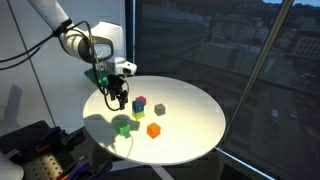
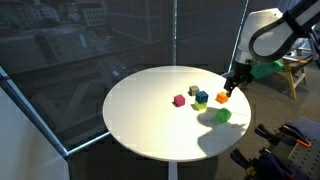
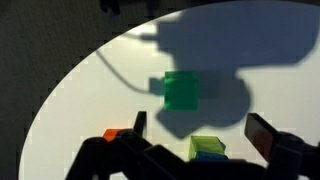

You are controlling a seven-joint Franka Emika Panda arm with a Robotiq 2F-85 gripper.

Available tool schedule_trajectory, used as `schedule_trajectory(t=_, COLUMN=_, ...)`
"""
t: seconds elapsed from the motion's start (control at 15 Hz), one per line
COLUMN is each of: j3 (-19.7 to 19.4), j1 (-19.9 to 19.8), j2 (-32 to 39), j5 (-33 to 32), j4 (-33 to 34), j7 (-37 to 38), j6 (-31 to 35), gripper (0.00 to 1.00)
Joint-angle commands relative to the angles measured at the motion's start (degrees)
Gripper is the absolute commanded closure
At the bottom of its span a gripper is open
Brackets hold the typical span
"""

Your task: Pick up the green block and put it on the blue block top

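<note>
While pincer (image 1: pixel 118 100) is held wide open, nothing gripped, above surface (image 1: pixel 190 120), green block (image 1: pixel 123 126) is seen alone near surface edge; blue block (image 2: pixel 201 96) is set on top of yellow-green cube (image 2: pixel 200 104), nearer centre.

Cluster of cubes (image 2: pixel 198 96) on table (image 2: pixel 150 125), lone block (image 2: pixel 223 115) apart nearer the edge.

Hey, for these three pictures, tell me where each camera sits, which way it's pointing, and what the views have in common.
Exterior view: beside the round table, looking down across it toward the windows; arm enters upper left, gripper open.
Exterior view: off the table's left side, windows at left, facing the green block; arm enters upper right.
Wrist view: on the wrist, looking down at the tabletop; both fingers show at the bottom.
Shared: all three show the green block.
</note>
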Motion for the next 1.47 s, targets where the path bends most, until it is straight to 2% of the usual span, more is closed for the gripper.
schedule_trajectory(t=0.0, j3=-0.31, j1=0.16, j2=2.17, j5=-1.63, j4=0.15, j7=1.40, j6=2.85, gripper=0.00)
schedule_trajectory(t=1.4, j3=-3.07, j1=0.95, j2=11.94, j5=-1.57, j4=1.30, j7=0.73, j6=8.74, gripper=0.00)
